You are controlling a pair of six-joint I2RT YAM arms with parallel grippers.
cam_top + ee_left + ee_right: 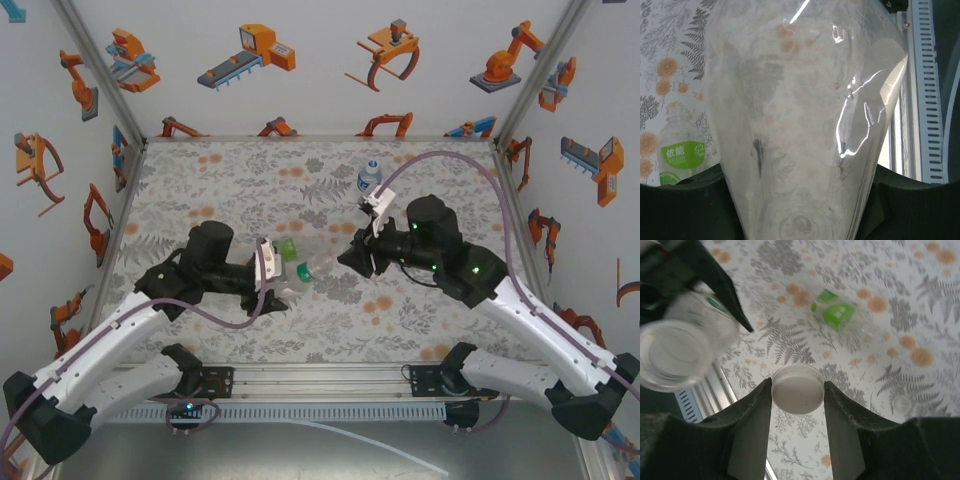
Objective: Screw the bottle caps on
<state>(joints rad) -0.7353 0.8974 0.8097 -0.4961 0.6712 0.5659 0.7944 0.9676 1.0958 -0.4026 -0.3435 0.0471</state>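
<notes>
Cap (797,389) — round, whitish; bottle (800,125) — clear, creased.

Tight ahead of right gripper (350,253): clear bottle (677,347) clamped in left gripper (283,275), up-left of its fingers, mouth toward it. No room between those fingers, filled by white cap (797,390). Beyond them: green-labelled bottle (836,314) lying on table (920,300), loose cap (901,404) further right. Free mat around both. Upright blue-label bottle (370,177) well off right gripper's far flank. Base rail (930,100) off to right of left gripper.
</notes>
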